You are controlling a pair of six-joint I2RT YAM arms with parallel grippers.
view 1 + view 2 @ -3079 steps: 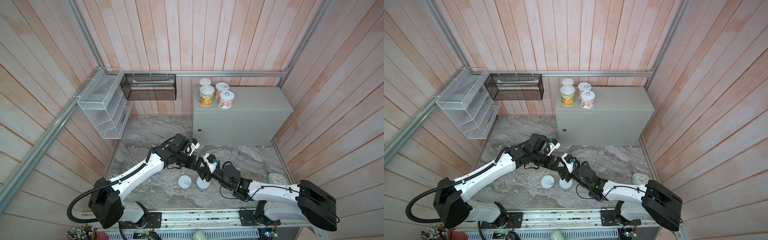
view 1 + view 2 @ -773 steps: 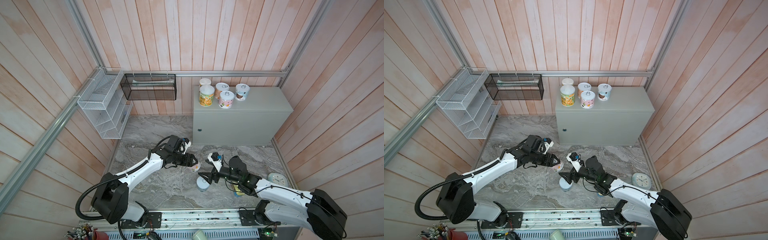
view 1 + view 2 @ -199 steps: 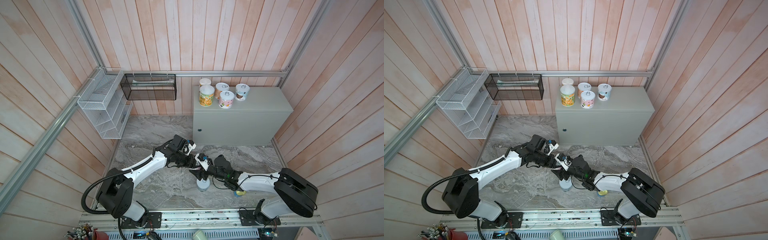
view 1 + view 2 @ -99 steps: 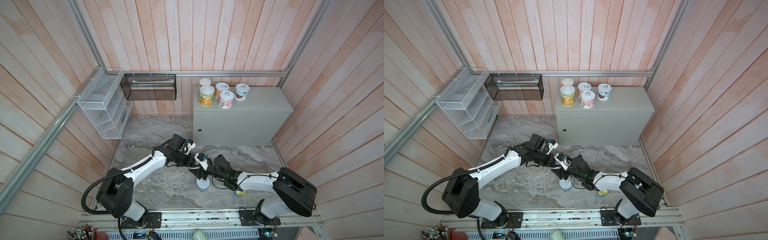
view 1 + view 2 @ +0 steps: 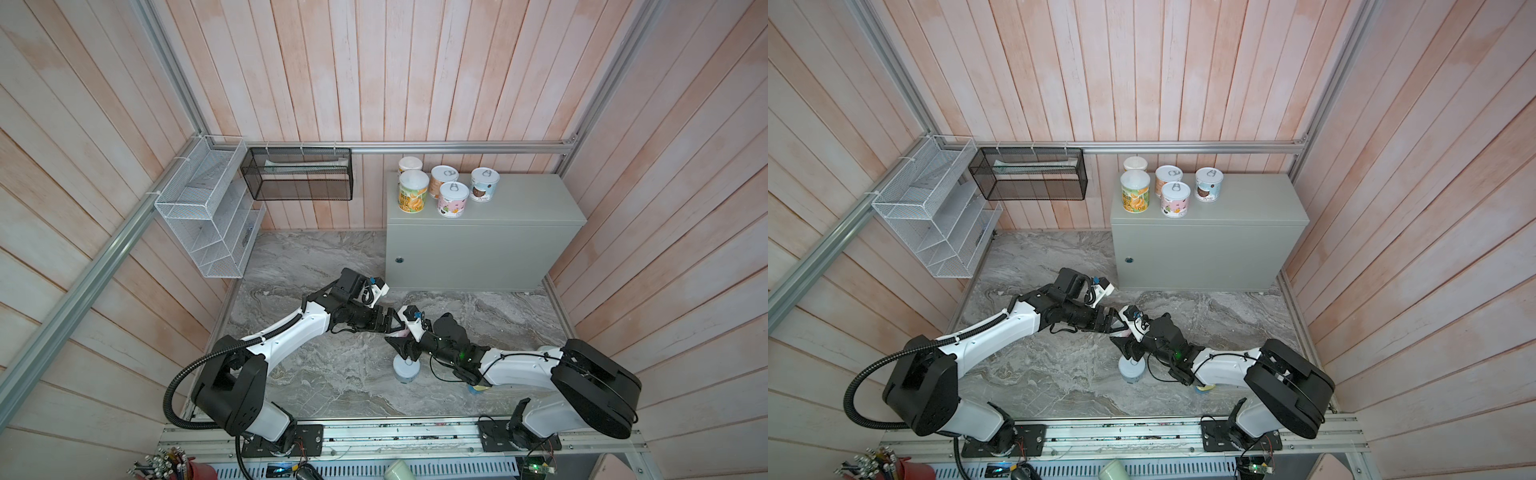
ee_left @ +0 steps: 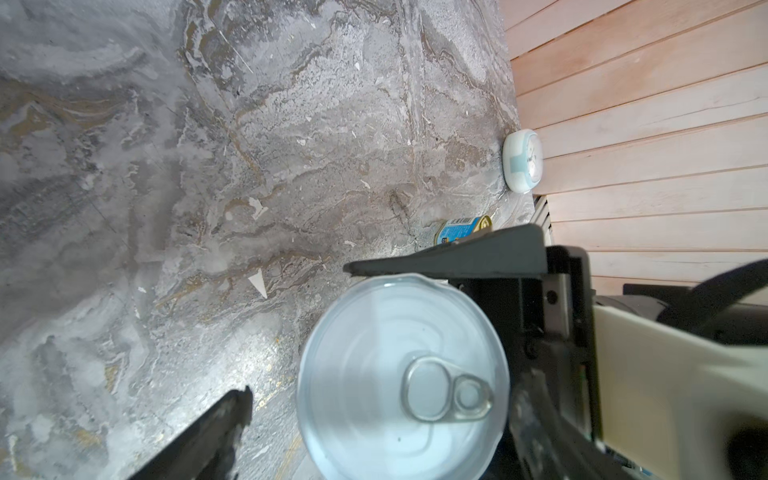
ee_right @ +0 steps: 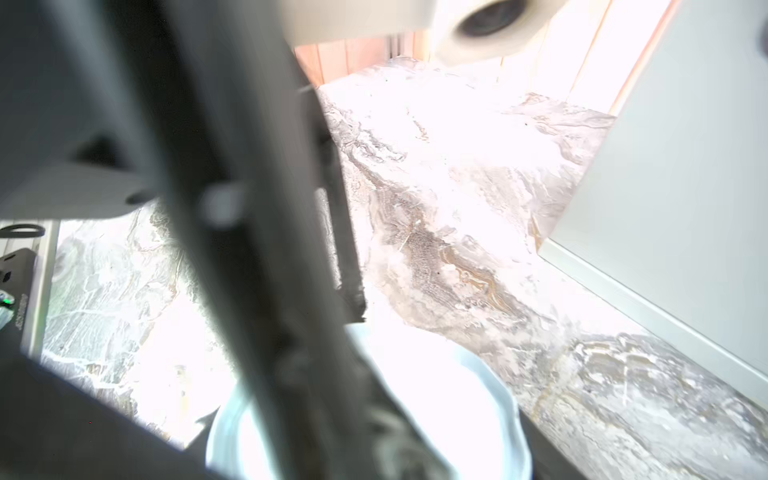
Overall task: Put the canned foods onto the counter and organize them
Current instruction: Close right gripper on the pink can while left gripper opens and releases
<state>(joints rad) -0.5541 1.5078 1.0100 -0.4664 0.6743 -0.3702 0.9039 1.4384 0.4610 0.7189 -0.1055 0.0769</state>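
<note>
Above the marble surface (image 5: 332,374), between the two arms, the pull-tab can (image 6: 399,374) hangs clear of the ground. It is well short of the tabletop (image 5: 532,199), where five cans (image 5: 453,199) stand bunched at the left end. Your left tool (image 5: 394,322) stands wide: in the left wrist view its finger (image 6: 224,424) is well off the can's wall. Your right tool (image 5: 400,338) looks closed on the can, with one finger (image 6: 444,257) flat against its side. Treat the can as a stiff metal cylinder, likely weighty if full, with a smooth curved wall that may slide or swivel between flat pads. Grip across the wall about mid-height, never on the lid rim or ring tab. A second can (image 5: 406,370) stands on the marble right under the right tool, so mind it when you move off
</note>
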